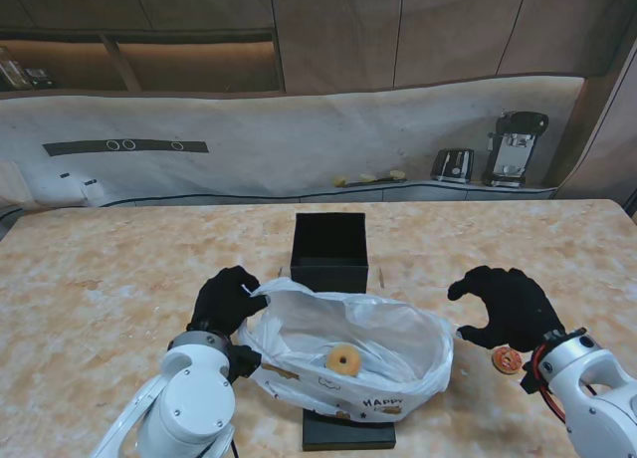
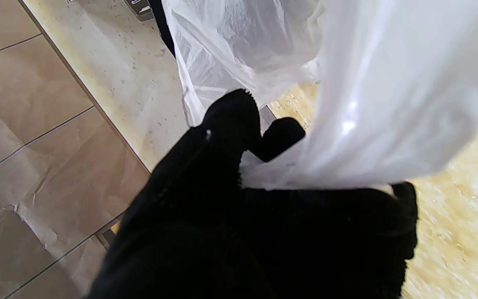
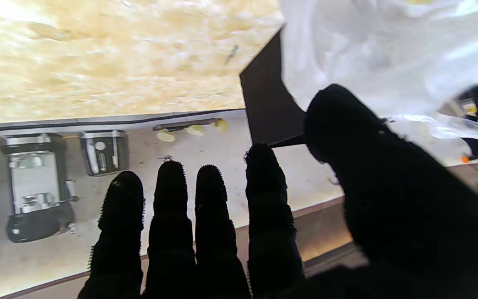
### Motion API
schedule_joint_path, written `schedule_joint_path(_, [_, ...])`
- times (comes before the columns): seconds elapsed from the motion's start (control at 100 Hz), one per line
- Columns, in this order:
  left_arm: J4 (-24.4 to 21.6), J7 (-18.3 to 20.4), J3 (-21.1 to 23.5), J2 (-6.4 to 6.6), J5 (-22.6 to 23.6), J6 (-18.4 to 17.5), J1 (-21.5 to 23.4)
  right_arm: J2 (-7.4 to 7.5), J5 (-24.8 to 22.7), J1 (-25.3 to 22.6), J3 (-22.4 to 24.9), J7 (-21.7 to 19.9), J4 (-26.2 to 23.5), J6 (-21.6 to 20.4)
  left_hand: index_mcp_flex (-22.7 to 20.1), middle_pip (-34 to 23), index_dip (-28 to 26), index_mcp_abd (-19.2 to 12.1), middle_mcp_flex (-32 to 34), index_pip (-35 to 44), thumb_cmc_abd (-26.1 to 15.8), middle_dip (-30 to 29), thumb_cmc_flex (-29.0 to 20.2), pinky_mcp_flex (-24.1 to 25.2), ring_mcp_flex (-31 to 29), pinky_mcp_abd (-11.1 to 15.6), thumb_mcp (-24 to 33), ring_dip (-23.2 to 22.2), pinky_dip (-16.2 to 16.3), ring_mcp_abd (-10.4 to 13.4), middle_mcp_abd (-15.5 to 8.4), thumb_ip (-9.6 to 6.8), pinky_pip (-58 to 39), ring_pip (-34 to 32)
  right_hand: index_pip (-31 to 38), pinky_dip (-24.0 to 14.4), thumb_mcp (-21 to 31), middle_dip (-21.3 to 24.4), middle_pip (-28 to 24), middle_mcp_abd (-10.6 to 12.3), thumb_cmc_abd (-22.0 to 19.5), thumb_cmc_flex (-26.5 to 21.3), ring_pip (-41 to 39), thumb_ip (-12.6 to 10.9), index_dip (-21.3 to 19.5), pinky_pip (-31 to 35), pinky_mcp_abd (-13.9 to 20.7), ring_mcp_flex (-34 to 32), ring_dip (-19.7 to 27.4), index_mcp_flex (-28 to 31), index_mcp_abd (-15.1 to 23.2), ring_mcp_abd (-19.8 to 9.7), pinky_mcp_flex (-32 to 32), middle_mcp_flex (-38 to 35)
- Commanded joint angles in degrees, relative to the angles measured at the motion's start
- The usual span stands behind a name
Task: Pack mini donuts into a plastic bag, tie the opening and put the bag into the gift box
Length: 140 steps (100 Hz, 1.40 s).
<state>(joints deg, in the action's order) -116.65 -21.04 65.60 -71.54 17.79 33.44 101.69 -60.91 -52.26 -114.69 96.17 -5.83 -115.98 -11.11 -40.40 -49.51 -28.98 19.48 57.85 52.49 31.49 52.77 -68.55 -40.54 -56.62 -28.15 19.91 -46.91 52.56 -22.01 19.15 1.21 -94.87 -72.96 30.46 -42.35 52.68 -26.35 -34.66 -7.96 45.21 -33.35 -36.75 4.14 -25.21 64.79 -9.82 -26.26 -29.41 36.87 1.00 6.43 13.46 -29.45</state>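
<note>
A white plastic bag [image 1: 378, 341] lies open in front of me with one tan mini donut [image 1: 344, 359] inside it. My left hand [image 1: 227, 301] is shut on the bag's left rim, and the left wrist view shows the bag [image 2: 371, 124] pinched in its fingers [image 2: 230, 120]. A second, reddish donut [image 1: 507, 359] rests on the table just nearer to me than my right hand [image 1: 506, 307]. That hand hovers open to the right of the bag, fingers [image 3: 210, 199] spread, holding nothing. The black gift box [image 1: 329, 251] stands open just beyond the bag.
A flat black lid [image 1: 348, 433] lies under the bag's near edge. Beyond the table's far edge, a printed kitchen backdrop pictures two small machines [image 1: 514, 149] at the right. The marbled table top [image 1: 100, 279] stretches to both sides.
</note>
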Motion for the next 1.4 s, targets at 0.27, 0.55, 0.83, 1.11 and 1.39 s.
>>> schedule_joint_path(0.27, [-1.1, 0.6, 0.2, -0.05, 0.3, -0.6, 1.3, -0.90, -5.4, -3.1, 1.1, 3.6, 4.6, 5.4, 1.0, 0.0, 0.0, -0.5, -1.1, 1.6, -0.1, 0.3, -1.8, 0.2, -0.2, 0.7, -0.4, -0.9, -0.5, -1.1, -0.2, -1.08, -1.4, -0.2, -1.2, -0.1, 1.0, -2.8, 0.3, -0.5, 1.2, -1.0, 0.5, -1.2, -0.6, 1.0, 0.5, 1.3, -1.2, -0.6, -1.4, 0.3, -2.3, 0.9])
schedule_joint_path(0.55, [-1.4, 0.8, 0.3, 0.06, 0.4, -0.8, 1.7, -0.83, -7.6, -2.4, 0.1, 5.0, 9.5, 10.2, 1.0, 0.0, 0.0, -0.5, -1.1, 1.5, -0.2, 0.3, -1.7, 0.3, -0.1, 0.7, -0.5, -0.9, -0.4, -1.1, -0.2, -1.09, -1.3, -0.1, -1.6, 0.0, 0.5, -2.6, 0.3, -0.7, 1.2, -1.2, 0.8, -1.1, -0.8, 0.5, 0.9, 3.0, -1.1, -2.2, -1.8, 0.1, -3.8, 2.9])
schedule_joint_path(0.83, [-1.5, 0.8, 0.1, 0.13, 0.8, -1.1, 1.9, -0.83, -8.1, -0.5, -1.8, 7.8, 15.0, 13.2, 1.2, 0.0, -0.1, -0.6, -1.2, 1.6, -0.4, 0.4, -1.7, 0.3, 0.0, 0.7, -0.5, -1.0, -0.3, -0.9, -0.4, -1.08, -1.2, -0.1, -3.2, 0.5, -0.6, -2.5, 0.0, -0.2, 1.5, -0.3, 1.3, -0.6, -0.3, -1.1, 1.4, 5.8, -0.8, -7.7, -1.1, -0.5, -7.0, 6.2])
schedule_joint_path(1.11, [-1.8, 1.2, -0.1, 0.29, 1.1, -1.0, 1.9, -0.74, -6.6, 1.3, -3.4, 7.6, 18.1, 14.8, 1.3, 0.0, 0.0, -0.5, -1.3, 1.6, -0.5, 0.4, -1.7, 0.5, 0.1, 0.8, -0.6, -1.0, -0.2, -0.9, -0.4, -1.02, -1.1, -0.1, -7.3, 0.8, -4.8, 2.2, 2.8, -0.5, 1.0, 0.2, 4.4, -0.4, 4.4, -3.2, 0.4, 7.7, 1.7, -14.0, -1.2, -0.7, -8.1, 8.9])
schedule_joint_path(1.39, [-2.0, 1.5, -0.3, 0.37, 1.3, -0.9, 1.8, -0.65, -5.2, 3.2, -5.6, 7.1, 20.5, 16.1, 1.2, 0.0, 0.0, -0.6, -1.2, 1.6, -0.5, 0.4, -1.8, 0.5, 0.1, 0.8, -0.7, -1.0, -0.1, -0.9, -0.3, -1.03, -1.0, -0.1, -6.3, 0.7, -6.1, 2.6, 2.8, -0.4, 1.1, 0.4, 5.6, -0.4, 5.5, -4.1, -0.1, 8.8, 2.3, -14.2, -1.2, -1.1, -9.5, 11.0])
